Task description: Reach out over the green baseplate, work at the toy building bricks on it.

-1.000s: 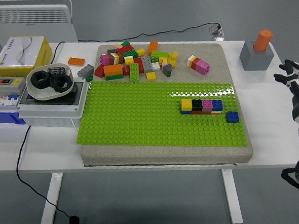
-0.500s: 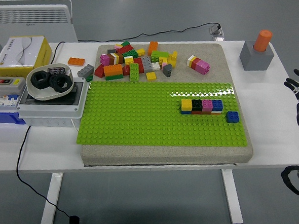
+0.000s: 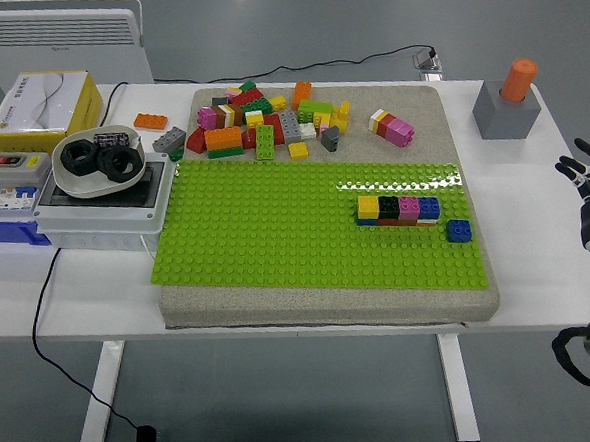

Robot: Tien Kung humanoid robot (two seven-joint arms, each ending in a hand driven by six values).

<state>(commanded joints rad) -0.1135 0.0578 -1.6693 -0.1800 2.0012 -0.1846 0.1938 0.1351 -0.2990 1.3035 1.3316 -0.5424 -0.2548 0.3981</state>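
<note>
Baseplate green, studded; brick row attached.

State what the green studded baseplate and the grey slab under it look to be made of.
Green studded baseplate: likely hard moulded plastic, glossy; light glares off its stud rows near the far edge. Grey slab beneath: matte, speckled, thick with rounded corners; possibly foam or felt, though the view cannot settle which.
</note>
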